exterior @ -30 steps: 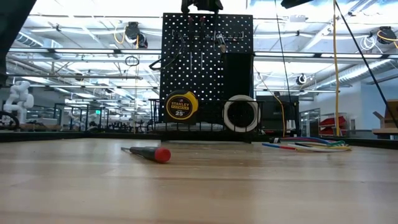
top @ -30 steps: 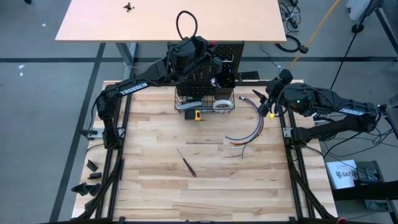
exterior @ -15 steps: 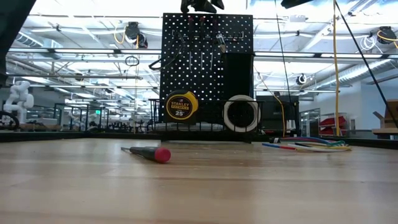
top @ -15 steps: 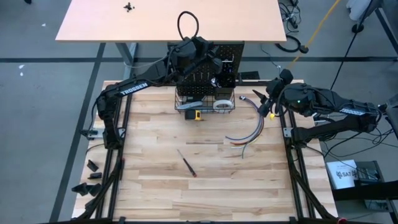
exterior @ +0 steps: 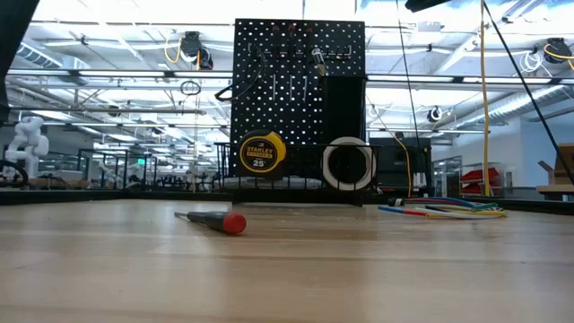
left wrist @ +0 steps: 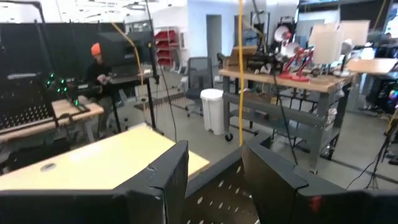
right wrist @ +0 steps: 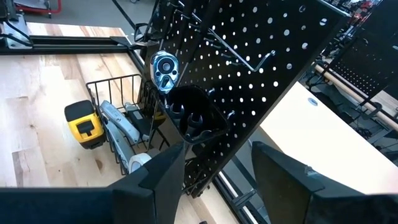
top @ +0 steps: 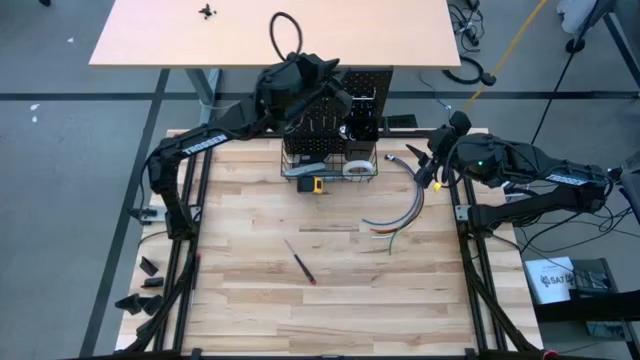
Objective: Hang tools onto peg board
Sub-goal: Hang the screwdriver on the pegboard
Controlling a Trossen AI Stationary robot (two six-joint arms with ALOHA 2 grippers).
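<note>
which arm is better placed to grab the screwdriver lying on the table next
Probably the left. The red-handled screwdriver lies left of the table's middle. The left gripper is open and empty above the peg board; the right gripper waits above one end of the wire bundle.

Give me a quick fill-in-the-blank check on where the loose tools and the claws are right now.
1. The one tool lying loose on the wooden table is a red-and-black ____.
2. The yellow tape measure sits beside the white tape roll in the wire ____ at the foot of the peg board.
3. The left claw is above the peg board's top edge with its fingers ____.
4. The bundle of coloured wires lies nearer the ____ arm.

Missing words: screwdriver; basket; open; right
</note>
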